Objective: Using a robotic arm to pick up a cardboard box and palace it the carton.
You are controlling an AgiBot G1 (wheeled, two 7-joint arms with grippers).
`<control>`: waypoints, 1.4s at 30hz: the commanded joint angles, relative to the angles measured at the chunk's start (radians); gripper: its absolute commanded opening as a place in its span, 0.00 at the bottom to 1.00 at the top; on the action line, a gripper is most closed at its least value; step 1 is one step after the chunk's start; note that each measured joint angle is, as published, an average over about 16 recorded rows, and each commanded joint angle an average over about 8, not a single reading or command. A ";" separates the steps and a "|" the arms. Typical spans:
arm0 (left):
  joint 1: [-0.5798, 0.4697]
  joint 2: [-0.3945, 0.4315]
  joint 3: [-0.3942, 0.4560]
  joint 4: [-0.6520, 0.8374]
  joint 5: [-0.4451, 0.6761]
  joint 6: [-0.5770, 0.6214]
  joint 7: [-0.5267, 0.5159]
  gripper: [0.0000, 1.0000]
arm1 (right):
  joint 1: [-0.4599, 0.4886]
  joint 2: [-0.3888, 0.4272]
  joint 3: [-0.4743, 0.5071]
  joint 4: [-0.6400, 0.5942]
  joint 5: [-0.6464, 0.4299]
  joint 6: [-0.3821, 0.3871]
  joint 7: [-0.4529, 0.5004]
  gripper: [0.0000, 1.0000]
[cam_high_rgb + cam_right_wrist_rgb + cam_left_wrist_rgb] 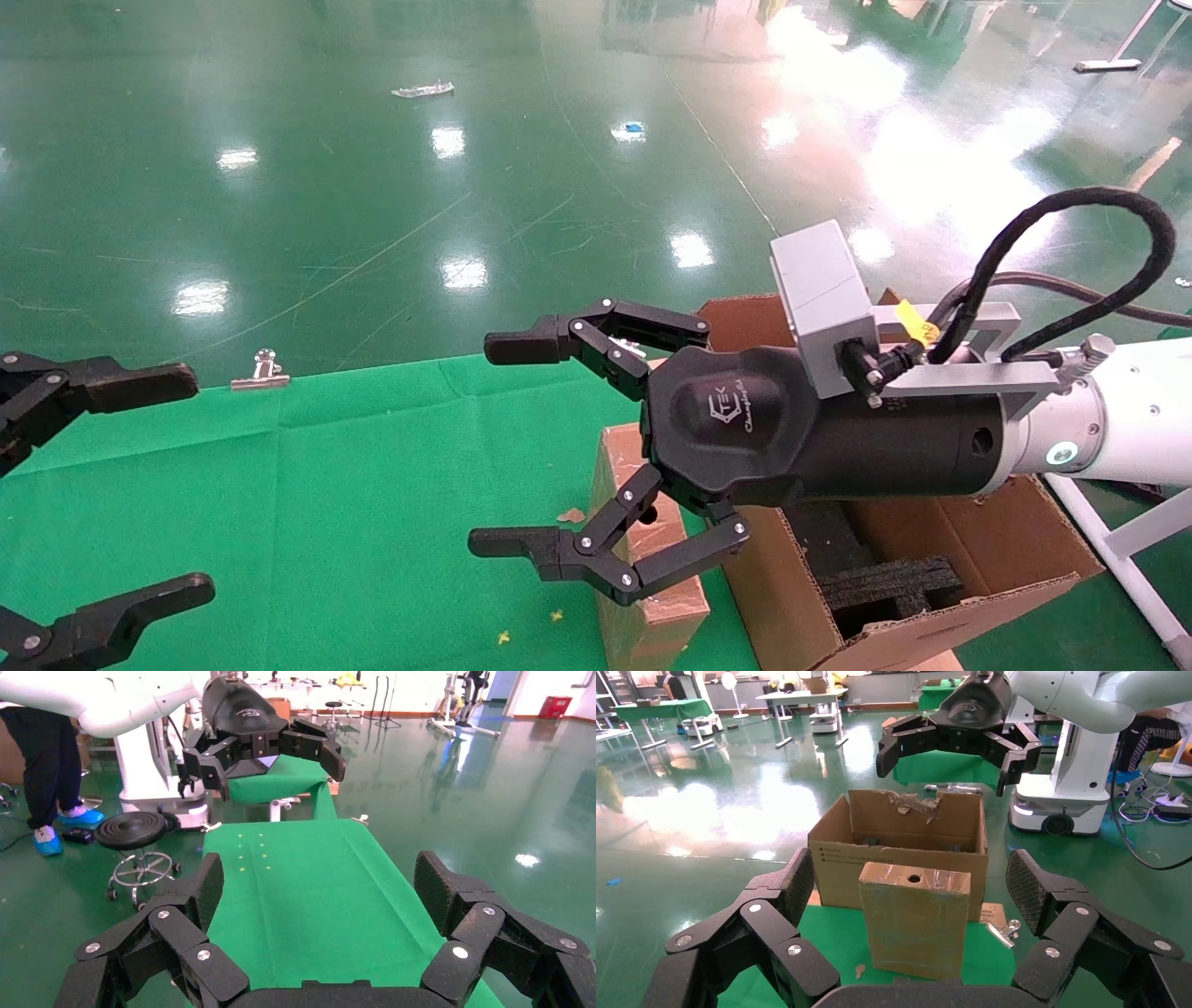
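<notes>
1. head view – right gripper point(498, 443) hangs wide open above the cardboard box point(643, 550), gripping nothing.
2. the box stands beside the carton point(931, 578) (unpacked); left gripper point(177, 485) – also open – waits apart.

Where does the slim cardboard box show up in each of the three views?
Head view: cardboard box stands on the green table, low centre, partly behind the right gripper.
Left wrist view: centre, upright, before the carton.
Right wrist view: not in it.
Shared landmark: green table.
</notes>
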 commanded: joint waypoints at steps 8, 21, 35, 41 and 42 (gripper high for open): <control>0.000 0.000 0.000 0.000 0.000 0.000 0.000 1.00 | 0.000 0.000 0.000 0.000 0.000 0.000 0.000 1.00; -0.001 0.000 0.001 0.001 0.000 0.000 0.001 1.00 | 0.080 -0.022 -0.115 0.061 -0.227 0.005 0.075 1.00; -0.001 0.000 0.002 0.001 -0.001 0.000 0.001 1.00 | 0.452 -0.205 -0.449 0.073 -0.701 -0.072 0.307 1.00; -0.001 -0.001 0.002 0.001 -0.001 0.000 0.001 1.00 | 0.629 -0.198 -0.576 0.072 -0.699 -0.087 0.358 1.00; -0.001 -0.001 0.002 0.001 -0.001 0.000 0.001 1.00 | 0.658 -0.193 -0.599 0.072 -0.694 -0.087 0.361 1.00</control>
